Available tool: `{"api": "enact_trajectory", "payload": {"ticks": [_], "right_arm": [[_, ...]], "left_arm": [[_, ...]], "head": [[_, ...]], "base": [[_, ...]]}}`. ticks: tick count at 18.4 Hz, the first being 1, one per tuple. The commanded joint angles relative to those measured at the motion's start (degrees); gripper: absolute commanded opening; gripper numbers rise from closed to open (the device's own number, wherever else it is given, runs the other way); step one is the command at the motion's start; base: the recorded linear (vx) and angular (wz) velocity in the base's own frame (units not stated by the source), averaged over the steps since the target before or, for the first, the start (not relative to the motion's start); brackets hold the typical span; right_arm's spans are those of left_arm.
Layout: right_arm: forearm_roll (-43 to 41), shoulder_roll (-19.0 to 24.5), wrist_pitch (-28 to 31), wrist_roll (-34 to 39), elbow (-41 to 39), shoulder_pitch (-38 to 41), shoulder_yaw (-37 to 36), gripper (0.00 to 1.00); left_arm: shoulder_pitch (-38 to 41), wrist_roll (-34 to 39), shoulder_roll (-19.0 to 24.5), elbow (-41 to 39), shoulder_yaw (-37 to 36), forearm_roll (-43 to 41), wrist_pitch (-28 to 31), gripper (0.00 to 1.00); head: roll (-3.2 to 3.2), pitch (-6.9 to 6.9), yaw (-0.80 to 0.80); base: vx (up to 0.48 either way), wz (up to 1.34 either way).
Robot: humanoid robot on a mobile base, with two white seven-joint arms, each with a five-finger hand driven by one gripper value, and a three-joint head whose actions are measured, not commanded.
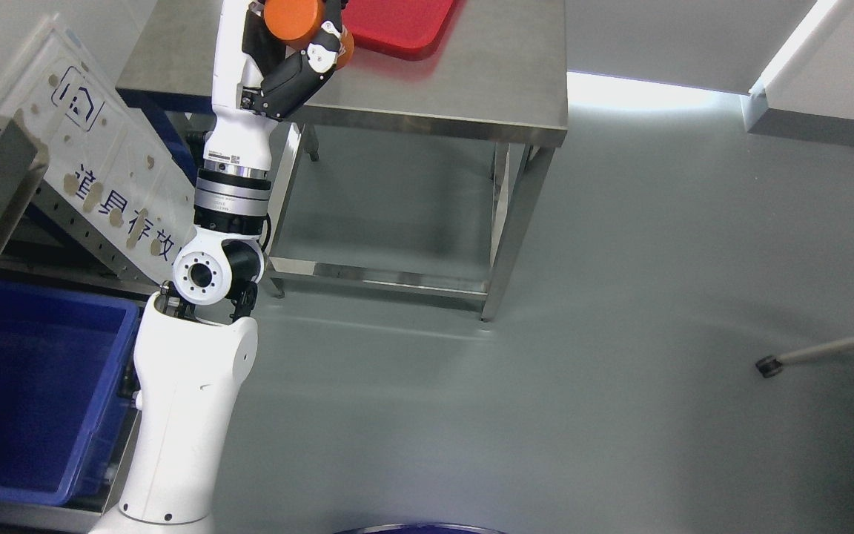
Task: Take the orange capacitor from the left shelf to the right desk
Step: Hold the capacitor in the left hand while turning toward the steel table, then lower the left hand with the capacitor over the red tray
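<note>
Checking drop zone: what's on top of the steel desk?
On the steel desk: a red tray, cut by the frame edge. The left hand holds the orange capacitor above it; surface beneath is hidden.

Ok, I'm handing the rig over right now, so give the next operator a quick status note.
Left hand: shut on the orange cylindrical capacitor, held above the steel desk, near the red plastic tray.
Right hand: not in view.
Done: capacitor is off the shelf and carried over the desk.
Left: lower it, release, withdraw the arm. Whether it already touches the desktop cannot be told.
</note>
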Motion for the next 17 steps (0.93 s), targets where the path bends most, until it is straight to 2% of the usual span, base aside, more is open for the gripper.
{"api": "enact_trajectory", "payload": {"ticks": [1,10,12,14,17], "right_arm": [[0.0,-1.0,0.0,0.1,-1.3,1.9,-0.6,1.00],[0.0,-1.0,0.0,0.1,-1.3,1.9,-0.6,1.00],[0.0,-1.0,0.0,0.1,-1.3,1.9,-0.6,1.00],[0.0,-1.0,0.0,0.2,-1.3,1.9,-0.7,1.00],[0.0,-1.0,0.0,0.2,-1.3,1.9,-0.6,1.00]], "left_arm": [[0.5,0.0,1.0,0.1,-1.9,0.0,-0.3,0.03],[0.2,0.0,1.0,2.8,-1.7,-0.1,0.5,0.02],[-0.2,0.0,1.0,3.7,-4.1,-0.1,1.3,0.03],[0.2,0.3,1.0,4.0,-9.8,-0.2,2.6,0.03],[0.1,0.3,1.0,7.9,-10.1,-0.3,3.4,0.03]], "head": [[0.00,0.00,0.00],[0.00,0.01,0.00],[0.00,0.01,0.00],[0.00,0.01,0.00],[0.00,0.02,0.00]], "base": [[0.470,0.05],[0.421,0.04],[0.286,-0.10],[0.255,-0.09],[0.159,-0.04]]}}
